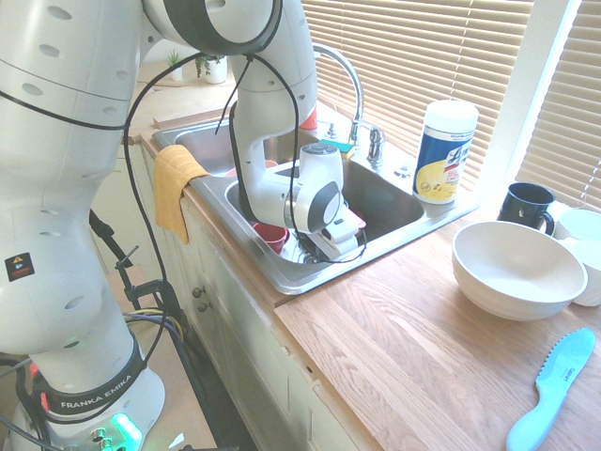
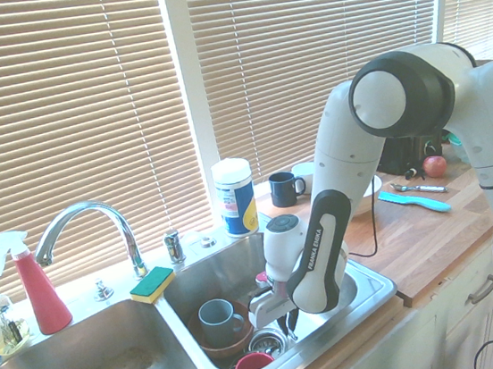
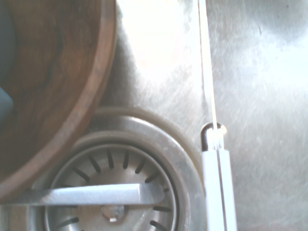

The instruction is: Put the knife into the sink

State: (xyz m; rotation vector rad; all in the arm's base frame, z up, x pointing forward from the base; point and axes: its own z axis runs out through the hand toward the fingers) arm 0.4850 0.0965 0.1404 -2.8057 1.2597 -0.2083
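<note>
I see the gripper (image 2: 286, 322) lowered into the sink (image 2: 369, 300) basin; its fingers are nearly closed. The knife (image 3: 217, 183) shows beside the drain strainer (image 3: 115, 187), near a wooden bowl (image 3: 53, 82).

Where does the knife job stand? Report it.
Done: the arm has carried the knife down into the sink; the wrist view shows it beside the drain strainer, next to a wooden bowl. In hand: the hand is low in the basin. Left: whether the knife is released cannot be told; then withdraw.
</note>
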